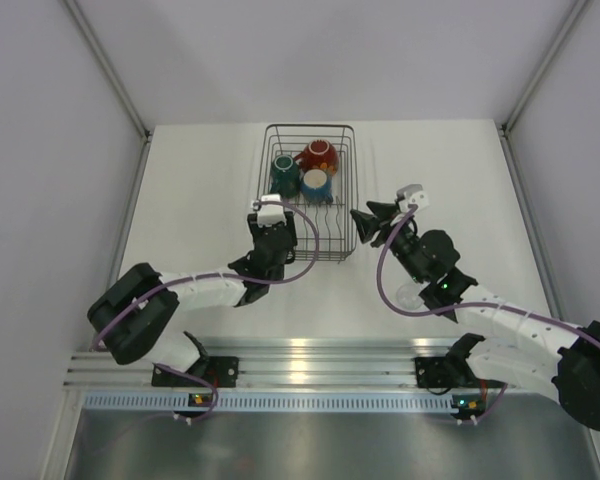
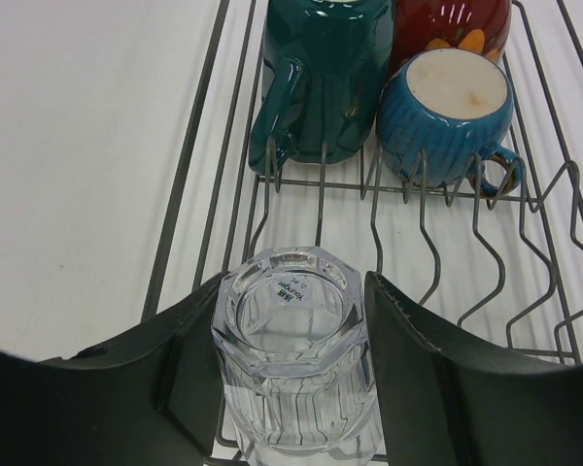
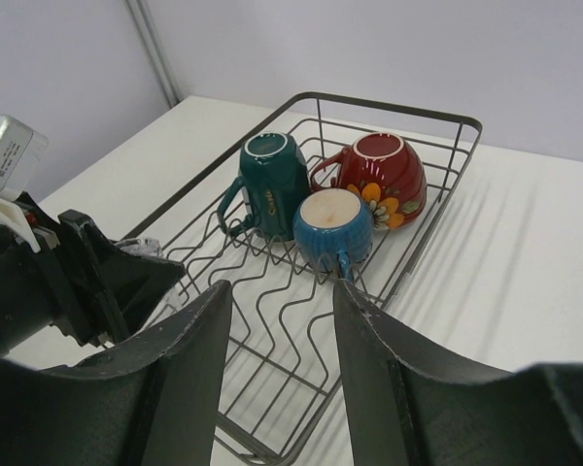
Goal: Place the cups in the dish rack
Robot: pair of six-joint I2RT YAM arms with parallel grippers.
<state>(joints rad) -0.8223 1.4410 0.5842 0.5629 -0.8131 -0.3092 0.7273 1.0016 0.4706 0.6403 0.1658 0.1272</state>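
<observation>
Nearest the arm bases, shows what looks like a stray glass on the white table, half hidden under the right arm and too faint to describe further.

A little farther in, clamps a small clear glass in the left gripper. Holds it base up, black fingers pressed against both of its sides and set only as far apart as the glass is wide. Hangs that glass over the near left corner of the dish rack, above the wavy bottom wires; cannot tell whether touching them.

Across the same near edge, holds the right gripper open at a middling spread with nothing between its fingers. Sits just outside the rack's near right corner, facing in over the wires toward the left gripper.

Beyond both grippers, groups three cups close together in the far half of the rack. Puts a teal mug on the left and a ribbed blue cup just to its right, handle turned toward the arms. Sets a red flowered cup behind the blue one, toward the far right corner. Appear to stand bottom-up, all three, the red one tilted a little.
</observation>
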